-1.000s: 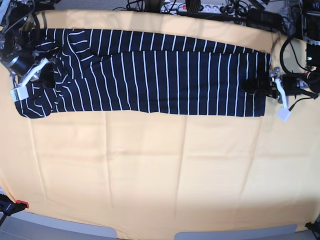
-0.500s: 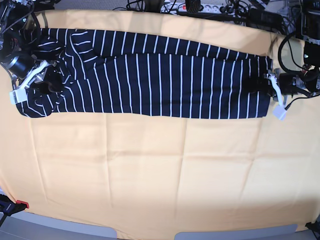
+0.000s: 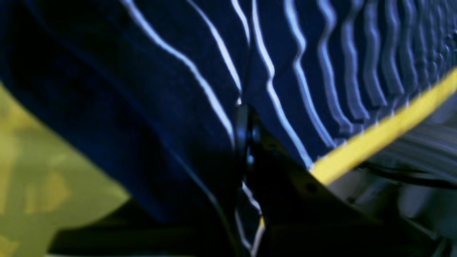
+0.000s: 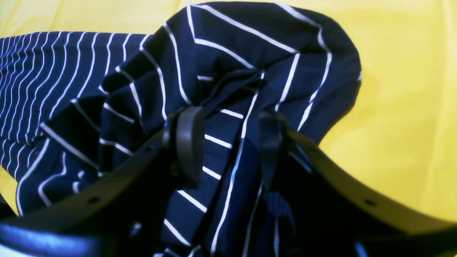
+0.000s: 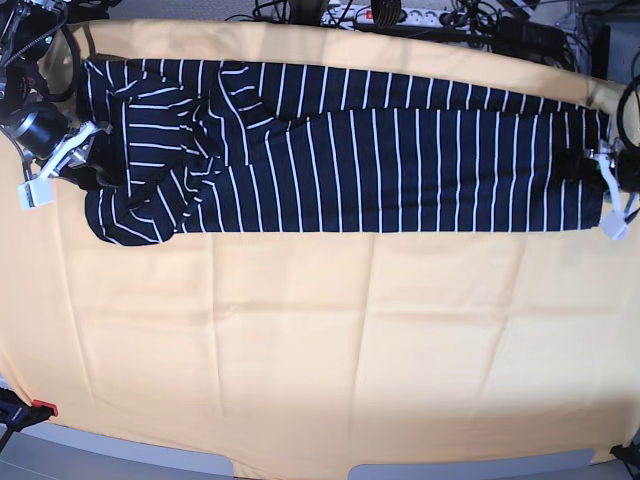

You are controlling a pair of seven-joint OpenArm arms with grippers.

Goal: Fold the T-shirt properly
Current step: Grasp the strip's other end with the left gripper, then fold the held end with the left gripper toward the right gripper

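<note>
The dark navy T-shirt (image 5: 350, 160) with thin white stripes lies folded into a long band across the far part of the table. My left gripper (image 5: 583, 168) is at its right end. The left wrist view shows this gripper (image 3: 245, 142) shut on the cloth (image 3: 178, 71), which is pulled taut. My right gripper (image 5: 98, 172) is at the bunched left end. In the right wrist view its fingers (image 4: 189, 142) stand apart around the gripper's middle (image 4: 230, 150). Rumpled striped cloth (image 4: 232, 53) lies loose between and beyond them.
An orange-yellow cloth (image 5: 330, 340) covers the table. Cables and a power strip (image 5: 400, 15) run along the far edge. A red clamp (image 5: 40, 408) sits at the near left corner. The shirt's right end reaches close to the table's right edge.
My left gripper moved right, dragging the shirt with it. The shirt's left end slid right and bunched by my right gripper, which stayed nearly in place.
</note>
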